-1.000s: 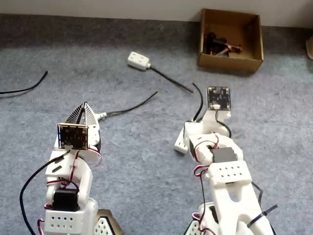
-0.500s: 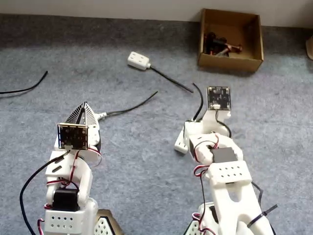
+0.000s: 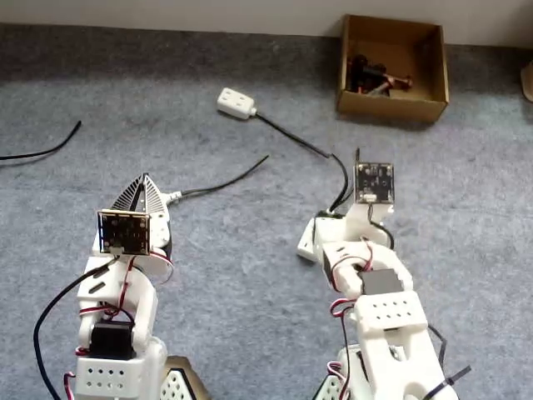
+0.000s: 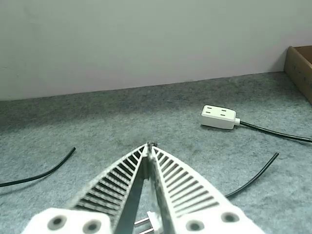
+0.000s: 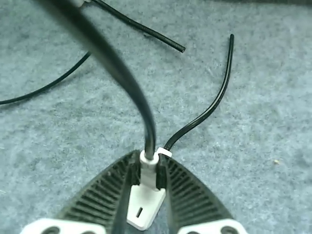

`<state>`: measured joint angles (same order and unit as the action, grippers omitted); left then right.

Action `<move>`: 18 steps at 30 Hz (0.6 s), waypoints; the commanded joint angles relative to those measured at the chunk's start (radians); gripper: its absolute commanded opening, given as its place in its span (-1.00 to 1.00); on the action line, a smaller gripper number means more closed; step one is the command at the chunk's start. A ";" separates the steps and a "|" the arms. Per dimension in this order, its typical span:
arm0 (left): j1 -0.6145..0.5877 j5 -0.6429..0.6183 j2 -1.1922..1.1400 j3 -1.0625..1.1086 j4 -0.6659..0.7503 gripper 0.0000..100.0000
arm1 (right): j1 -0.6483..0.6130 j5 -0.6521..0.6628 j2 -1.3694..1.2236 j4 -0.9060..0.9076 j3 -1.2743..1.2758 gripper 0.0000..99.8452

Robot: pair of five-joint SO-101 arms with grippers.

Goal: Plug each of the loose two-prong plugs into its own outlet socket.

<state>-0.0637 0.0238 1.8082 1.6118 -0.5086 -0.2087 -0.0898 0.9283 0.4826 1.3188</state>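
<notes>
L fingers [image 4: 180, 190] closed above two-prong plug [image 4: 146, 225], 9 o'clock on surface [image 3: 250, 275]. R fingers [image 5: 190, 195] clamp white connector [image 5: 142, 207] w/ cord [image 5: 122, 73], approx 4 o'clock. Spare socket [image 3: 236, 102] lies toward 12.

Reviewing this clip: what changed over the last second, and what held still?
The right arm drew back a little toward its base, with the right pincer clamped on the white connector. The black cord ahead of it shifted along with it. Nothing was taken hold of or let go. The left pincer, the two-prong plug, the white outlet and the cardboard box stayed put.
</notes>
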 commanded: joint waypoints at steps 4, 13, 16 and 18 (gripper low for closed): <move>-0.008 -0.003 0.013 -0.013 0.020 -0.99 | 0.021 0.005 0.137 0.001 0.047 -0.99; -0.008 -0.003 0.013 -0.013 0.020 -0.99 | 0.021 -0.009 0.162 0.018 0.053 -0.99; -0.008 -0.003 0.013 -0.013 0.020 -0.99 | 0.019 -0.009 0.160 0.016 0.067 -0.99; -0.008 -0.003 0.013 -0.013 0.020 -0.99 | 0.018 -0.009 0.163 0.002 0.097 -0.99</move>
<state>-0.0637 0.0238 1.8082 1.6118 -0.5086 -0.1995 -0.0913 1.0679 0.4933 1.4016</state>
